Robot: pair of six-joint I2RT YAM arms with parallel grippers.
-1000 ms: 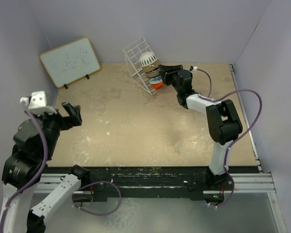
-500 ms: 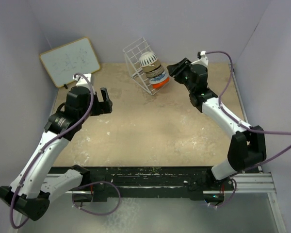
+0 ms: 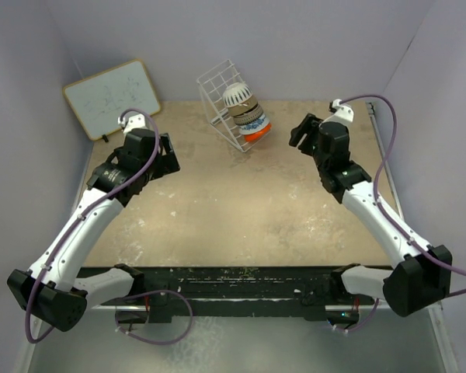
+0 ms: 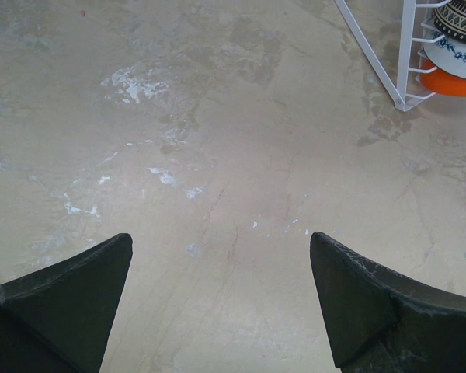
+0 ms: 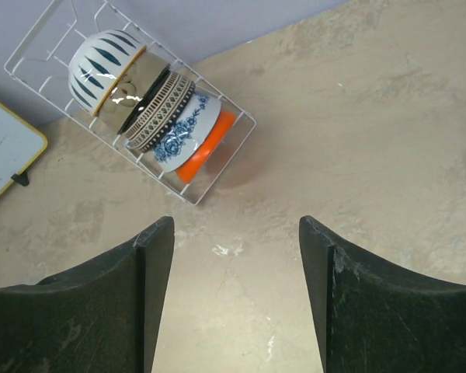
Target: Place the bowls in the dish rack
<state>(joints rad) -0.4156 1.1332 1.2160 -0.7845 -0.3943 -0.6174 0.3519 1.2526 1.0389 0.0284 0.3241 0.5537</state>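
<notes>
The white wire dish rack (image 3: 217, 81) stands at the back middle of the table, tilted, with several bowls nested in a row inside it. From the top they are a cream-white bowl with dark stripes (image 5: 101, 66), a glossy gold one (image 5: 144, 85), a brown patterned one (image 5: 161, 109), a blue-and-white one (image 5: 188, 128) and an orange-red one (image 5: 206, 151). My right gripper (image 3: 299, 132) hovers right of the rack, open and empty, well apart from it. My left gripper (image 3: 167, 151) hangs left of the rack over bare table, open and empty. The left wrist view catches the rack's corner (image 4: 406, 62).
A wood-framed whiteboard (image 3: 113, 97) leans against the back left wall. Purple walls close the table in at the back and both sides. The tan tabletop (image 3: 233, 202) lies between the two arms, with the arm bases along the near edge.
My right gripper has pulled back to the right, away from the rack and the orange-red bowl, and its jaws have widened. My left arm has swung from the far left in over the table.
</notes>
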